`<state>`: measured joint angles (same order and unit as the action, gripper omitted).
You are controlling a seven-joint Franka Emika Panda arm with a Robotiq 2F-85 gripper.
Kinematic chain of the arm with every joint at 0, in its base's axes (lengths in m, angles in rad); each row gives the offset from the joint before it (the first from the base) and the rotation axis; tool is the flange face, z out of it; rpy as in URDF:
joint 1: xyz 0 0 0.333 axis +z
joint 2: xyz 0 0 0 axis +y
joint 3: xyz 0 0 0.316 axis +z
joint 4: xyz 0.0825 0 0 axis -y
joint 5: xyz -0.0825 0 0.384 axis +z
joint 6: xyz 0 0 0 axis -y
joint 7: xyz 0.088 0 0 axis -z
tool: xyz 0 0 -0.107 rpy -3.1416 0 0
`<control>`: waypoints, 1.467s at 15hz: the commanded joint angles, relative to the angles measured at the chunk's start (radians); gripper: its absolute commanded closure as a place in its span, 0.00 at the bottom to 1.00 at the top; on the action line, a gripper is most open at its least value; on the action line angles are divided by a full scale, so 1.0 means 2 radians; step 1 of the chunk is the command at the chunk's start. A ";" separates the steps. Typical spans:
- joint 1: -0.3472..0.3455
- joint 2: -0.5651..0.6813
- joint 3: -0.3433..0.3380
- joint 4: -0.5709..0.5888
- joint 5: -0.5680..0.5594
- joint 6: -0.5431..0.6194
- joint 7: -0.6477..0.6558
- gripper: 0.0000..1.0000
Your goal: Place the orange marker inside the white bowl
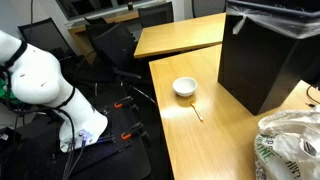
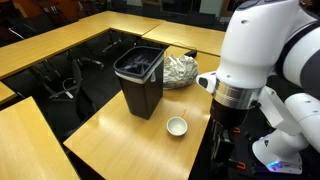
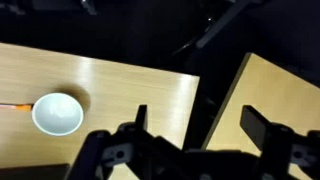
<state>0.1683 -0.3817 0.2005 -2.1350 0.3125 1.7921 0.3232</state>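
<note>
The white bowl (image 1: 185, 88) stands empty on the wooden table and shows in both exterior views (image 2: 176, 126). The orange marker (image 1: 196, 112) lies flat on the table just beside the bowl. In the wrist view the bowl (image 3: 57, 113) is at the left, and only the marker's orange end (image 3: 10, 104) and part of its shaft show at the frame's left edge. My gripper (image 3: 200, 125) is open and empty, high above the gap between two tables and well off to the side of the bowl. The fingers show in the second exterior view.
A tall black bin (image 1: 265, 50) stands on the table behind the bowl, also seen in an exterior view (image 2: 140, 80). A crumpled plastic bag (image 1: 290, 145) lies near the table's end. The robot's white arm (image 2: 250, 60) rises beside the table edge.
</note>
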 commanded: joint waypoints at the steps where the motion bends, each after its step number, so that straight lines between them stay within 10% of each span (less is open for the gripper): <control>1: -0.005 0.000 0.004 0.001 0.001 -0.001 -0.001 0.00; 7: -0.005 0.000 0.004 0.001 0.001 -0.001 -0.001 0.00; 22: -0.127 0.118 -0.032 -0.121 -0.175 0.276 0.259 0.00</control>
<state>-0.0664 -0.1905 0.1604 -2.3698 -0.0013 2.2792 0.7170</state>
